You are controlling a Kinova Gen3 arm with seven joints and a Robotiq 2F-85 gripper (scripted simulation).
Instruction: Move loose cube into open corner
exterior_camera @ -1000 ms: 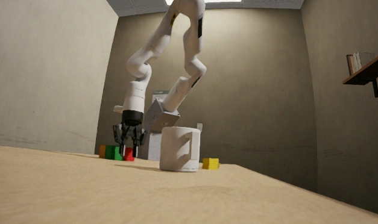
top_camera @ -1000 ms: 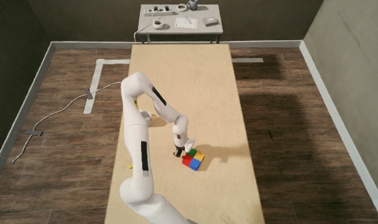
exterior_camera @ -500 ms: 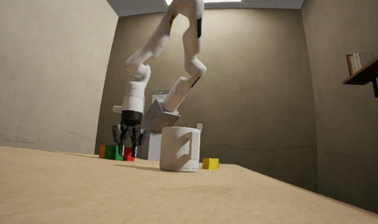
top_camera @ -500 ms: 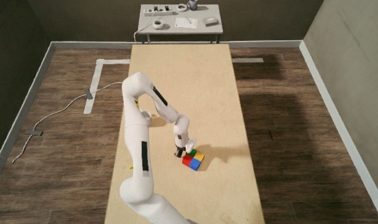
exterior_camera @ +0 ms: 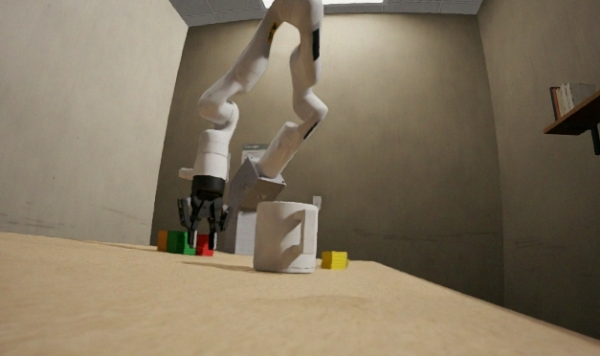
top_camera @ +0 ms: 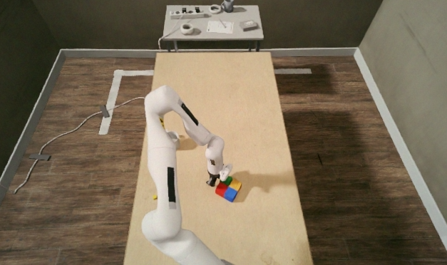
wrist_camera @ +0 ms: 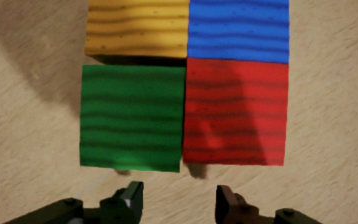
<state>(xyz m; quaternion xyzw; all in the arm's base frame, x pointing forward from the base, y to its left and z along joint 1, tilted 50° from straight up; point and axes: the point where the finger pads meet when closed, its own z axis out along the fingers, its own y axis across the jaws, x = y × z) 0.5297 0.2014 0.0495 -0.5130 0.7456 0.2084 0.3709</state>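
Above the counter (top_camera: 244,96) (exterior_camera: 175,311) (wrist_camera: 335,185), about midway between its long edges in the top view, my jaws (top_camera: 211,182) (exterior_camera: 202,246) stand about half open, holding nothing. Just beside them: green cube (top_camera: 226,180) (exterior_camera: 177,242) (wrist_camera: 132,117), in the square's corner toward the counter's far edge. A narrow dark seam divides it from the red cube (top_camera: 222,189) (exterior_camera: 205,245) (wrist_camera: 236,112); a wider gap shows toward the amber cube (top_camera: 235,184) (exterior_camera: 162,240) (wrist_camera: 137,27). Not flush there. Blue cube (top_camera: 230,194) (wrist_camera: 238,30) meets red. Farther out, white mug (top_camera: 175,139) (exterior_camera: 282,236) and small yellow block (top_camera: 155,196) (exterior_camera: 334,259) lie near the left edge.
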